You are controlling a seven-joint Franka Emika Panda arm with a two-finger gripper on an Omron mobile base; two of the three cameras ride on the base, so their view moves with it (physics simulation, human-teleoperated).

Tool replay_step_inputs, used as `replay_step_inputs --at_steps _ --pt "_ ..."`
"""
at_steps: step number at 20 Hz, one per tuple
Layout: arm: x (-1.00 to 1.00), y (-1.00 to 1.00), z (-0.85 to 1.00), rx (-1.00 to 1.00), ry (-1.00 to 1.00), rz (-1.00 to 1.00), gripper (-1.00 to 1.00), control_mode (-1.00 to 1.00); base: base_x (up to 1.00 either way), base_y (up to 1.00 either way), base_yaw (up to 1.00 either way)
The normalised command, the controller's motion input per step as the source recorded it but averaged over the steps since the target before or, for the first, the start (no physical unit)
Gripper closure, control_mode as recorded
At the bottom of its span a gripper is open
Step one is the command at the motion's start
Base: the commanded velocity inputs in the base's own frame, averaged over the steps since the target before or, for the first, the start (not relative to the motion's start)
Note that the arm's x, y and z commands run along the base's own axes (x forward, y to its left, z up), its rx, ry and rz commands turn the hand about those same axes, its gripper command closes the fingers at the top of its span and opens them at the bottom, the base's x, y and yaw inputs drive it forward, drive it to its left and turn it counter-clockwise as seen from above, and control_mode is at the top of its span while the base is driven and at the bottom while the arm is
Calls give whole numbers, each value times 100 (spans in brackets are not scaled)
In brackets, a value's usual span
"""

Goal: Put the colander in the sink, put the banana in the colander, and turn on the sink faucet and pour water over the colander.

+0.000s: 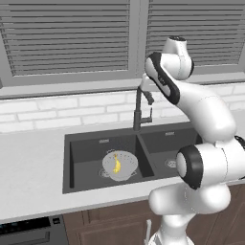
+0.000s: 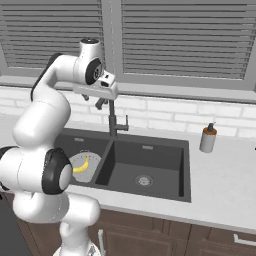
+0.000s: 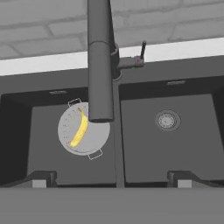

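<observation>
No readable text, labels, brands, numbers or signs anywhere. Soap bottle [image 2: 208,138] plain, unlabelled. Faucet [image 3: 100,61] and sink [image 3: 192,74] without lettering. Robot arm without lettering.

The sink [image 3: 144,144] is a dark double basin with a round silver drain on the right side; the colander [image 3: 84,129], pale grey and perforated, sits upright in its left basin; the banana [image 3: 80,129] lies inside the colander; the faucet [image 3: 99,65] rises behind the sink's divider, spout over the colander.
</observation>
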Motion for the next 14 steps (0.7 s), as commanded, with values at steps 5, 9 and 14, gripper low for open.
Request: replay_step_inputs --at_steps 5,9,14 --pt "31 2 0 0 1 0 -100 -100 0 0 0" --pt "32 4 0 0 2 0 -100 -100 0 0 0" --pt "22 12 -1 -1 3 0 -100 -100 0 0 0"
